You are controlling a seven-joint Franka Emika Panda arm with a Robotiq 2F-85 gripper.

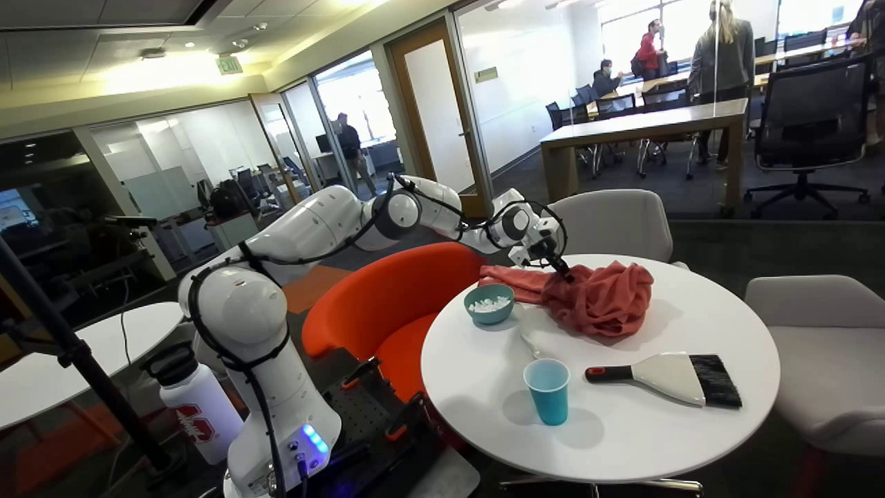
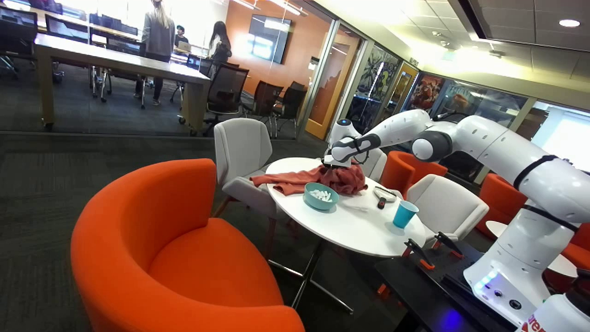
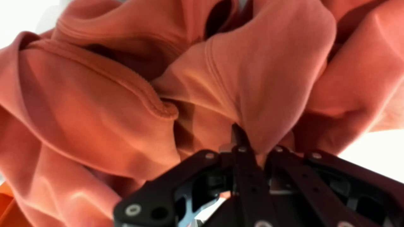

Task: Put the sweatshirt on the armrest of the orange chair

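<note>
Gripping seems in hand: the black two-fingered pincer (image 3: 258,151) is clenched on a fold of the coral-red fabric sweatshirt (image 1: 605,301), heaped on the far side of the round white counter (image 1: 477,387). Next it should be lifted and carried to the rounded armrest (image 2: 262,318) of the orange upholstered chair (image 2: 189,258), near left in an exterior view.

Round white table (image 1: 664,443) with red sweatshirt (image 1: 608,301) (all in folds), teal bowl (image 1: 491,317), blue cup (image 1: 551,402), brush (image 1: 667,378), pale indistinct item (image 2: 359,209).
</note>
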